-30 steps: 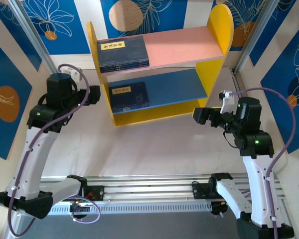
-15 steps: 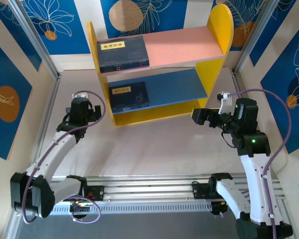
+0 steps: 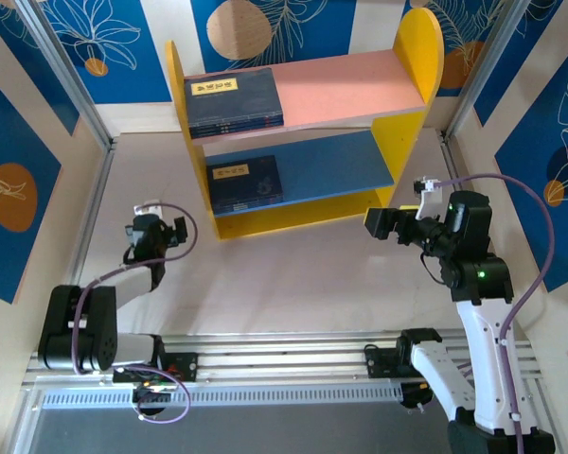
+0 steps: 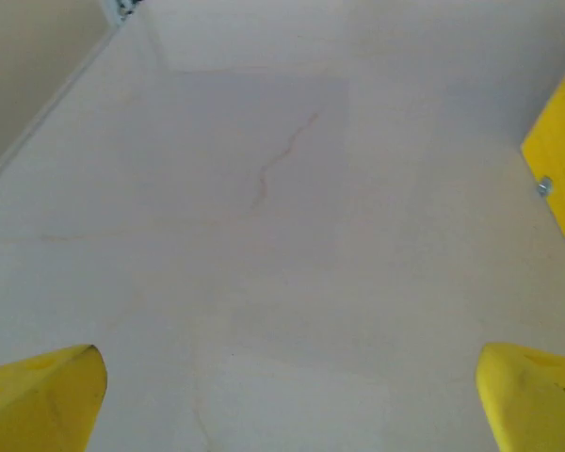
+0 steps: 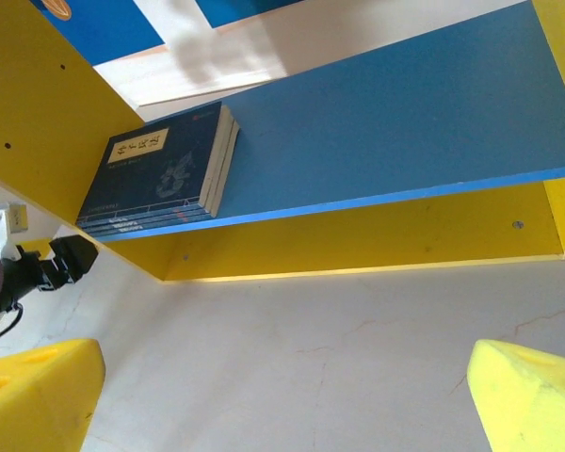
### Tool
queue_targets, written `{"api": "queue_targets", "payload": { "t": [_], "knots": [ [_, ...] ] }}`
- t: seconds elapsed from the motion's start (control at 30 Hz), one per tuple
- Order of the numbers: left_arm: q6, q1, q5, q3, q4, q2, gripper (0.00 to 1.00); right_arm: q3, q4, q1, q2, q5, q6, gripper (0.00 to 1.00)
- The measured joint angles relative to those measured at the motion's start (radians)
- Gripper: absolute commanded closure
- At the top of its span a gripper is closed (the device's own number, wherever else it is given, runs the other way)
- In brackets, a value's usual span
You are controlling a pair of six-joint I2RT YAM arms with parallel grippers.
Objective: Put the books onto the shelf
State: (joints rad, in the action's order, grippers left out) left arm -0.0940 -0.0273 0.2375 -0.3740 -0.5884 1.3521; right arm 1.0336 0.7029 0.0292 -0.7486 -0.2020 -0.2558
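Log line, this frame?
upper books: on pink board | lower books: on blue board | left hand: open, empty | right hand: open, empty

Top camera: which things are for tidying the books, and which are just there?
For the job: books on the pink board, books on the blue board, shelf.
Just there: blue flowery wall panels, metal rail.

You have a pale, evenly lit tabletop with a faint crack. Blue wall panels with white leaves and orange discs stand left, right and far, between cream strips and slanting aluminium posts. A metal rail lines the near edge.
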Motion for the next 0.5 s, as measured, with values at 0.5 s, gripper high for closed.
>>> {"api": "queue_targets", "payload": {
  "t": [0.5],
  "knots": [
    [0.071, 0.006, -0.204, 0.045, -0.372, 0.210, 0.00, -0.153, -0.161, 0.000, 0.000, 0.125, -0.019, 0.01]
  ]
}}
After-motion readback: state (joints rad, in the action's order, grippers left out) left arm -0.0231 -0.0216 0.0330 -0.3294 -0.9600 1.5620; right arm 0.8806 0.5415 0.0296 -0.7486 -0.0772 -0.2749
